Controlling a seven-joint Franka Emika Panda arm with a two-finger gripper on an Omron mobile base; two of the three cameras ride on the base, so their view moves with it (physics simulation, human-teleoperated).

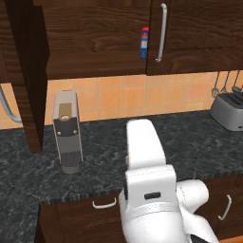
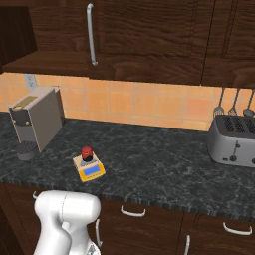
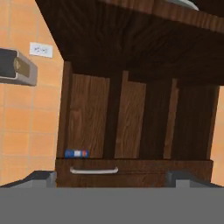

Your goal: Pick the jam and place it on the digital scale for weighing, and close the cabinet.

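Note:
The jam [image 2: 87, 153], a small dark jar with a red lid, stands upright on the tan-yellow digital scale [image 2: 92, 172] on the counter, left of centre in the right base view. The dark brown wall cabinet [image 1: 95, 38] hangs above. Its left door [image 1: 28, 71] is swung out towards me; its right door is shut, with a long silver handle [image 1: 162, 33]. In the hand view my gripper [image 3: 114, 179] is open with nothing between its fingertips [image 3: 41, 177], and it faces the cabinet [image 3: 131, 118] from some distance, the view rolled sideways.
A blue carton with a red top [image 1: 144, 42] stands in the open cabinet beside the shut door. A tall grey coffee machine [image 1: 66, 130] sits at the counter's left and a toaster [image 2: 234, 139] at the right. Utensils [image 2: 234, 102] hang on the tiled wall. Drawers run below the counter edge.

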